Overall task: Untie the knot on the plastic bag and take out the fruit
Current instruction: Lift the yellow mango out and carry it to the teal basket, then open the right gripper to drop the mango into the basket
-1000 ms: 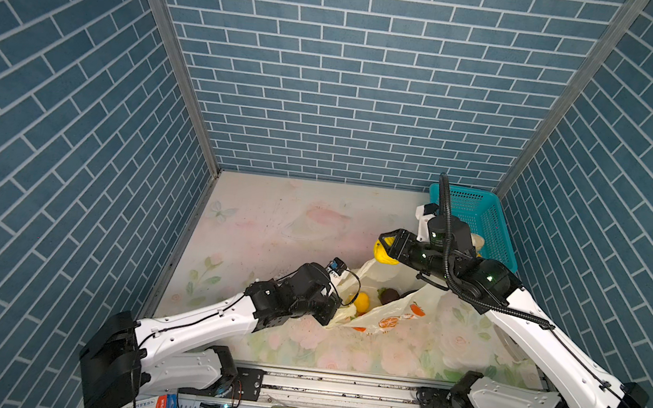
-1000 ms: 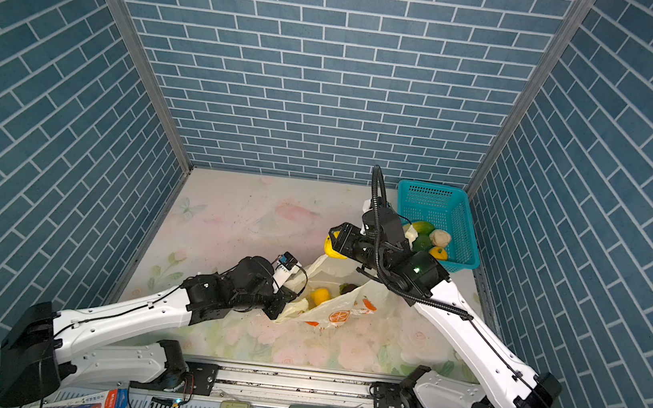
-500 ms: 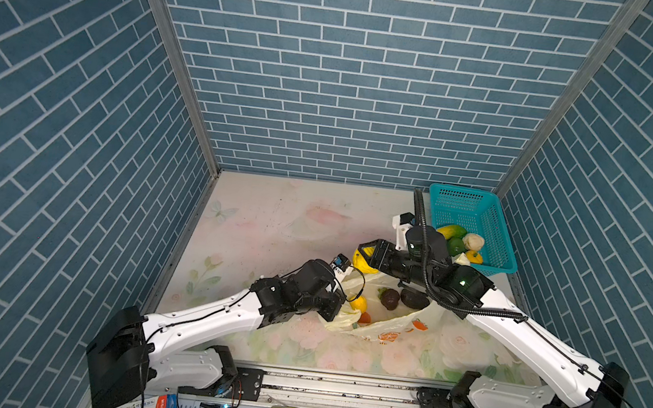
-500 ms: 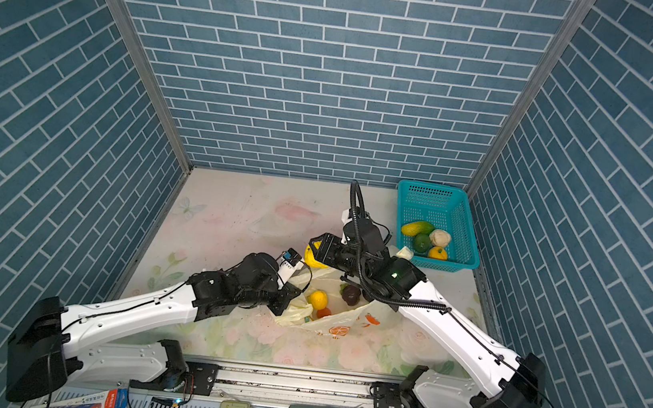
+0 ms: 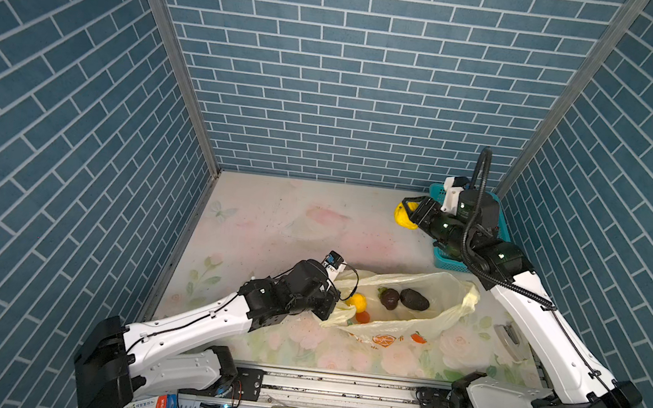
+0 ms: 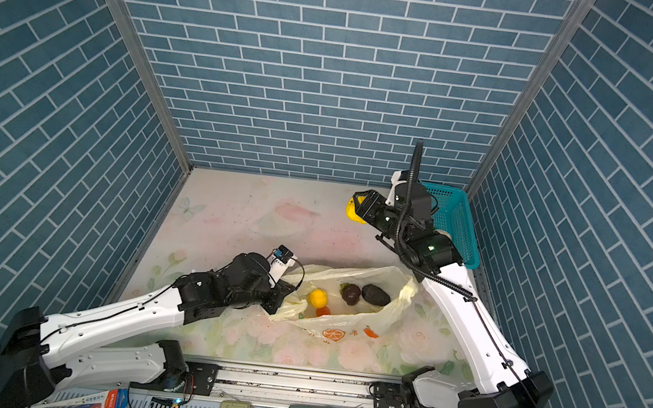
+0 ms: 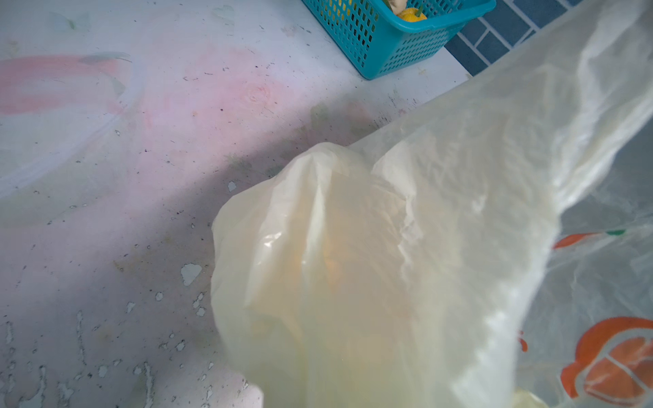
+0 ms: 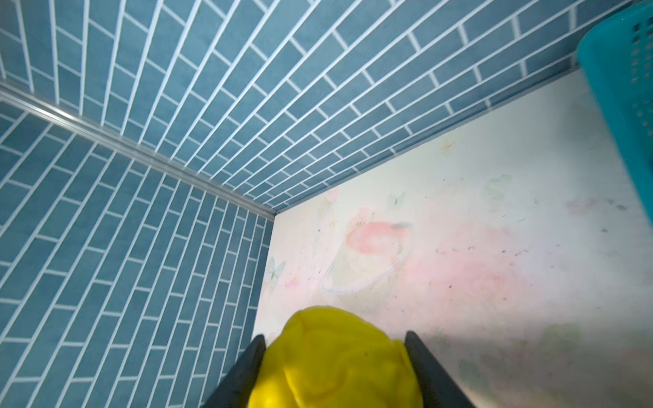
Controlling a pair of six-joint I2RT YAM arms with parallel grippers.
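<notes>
R gripper (image 5: 409,214) clamped a bumpy yellow lemon (image 8: 332,360), up near the teal perforated plastic basket (image 6: 456,224). L gripper (image 5: 331,302) closed, pinching the thin translucent pale yellow plastic bag (image 5: 433,284) at its rim. Both top views showed two dark brown-black fruit (image 5: 414,299) inside. Only L wrist view caught the printed orange slice (image 7: 615,371) up close. Lettering on the red-blue carton (image 5: 153,405) was too small to read.

A translucent pale yellow plastic bag (image 5: 453,307) is printed with orange slices (image 5: 380,339) and red-orange fruits (image 5: 418,338) with green leaves. Inside it are two dark brown-black fruits (image 5: 414,299) and one yellow and one red-orange fruit (image 5: 357,302). The lemon (image 5: 401,218) is bright yellow. The perforated basket (image 6: 460,224) is teal. The walls (image 5: 332,67) are blue brick with white lines, and the table (image 5: 294,218) is cream with pink roses.
</notes>
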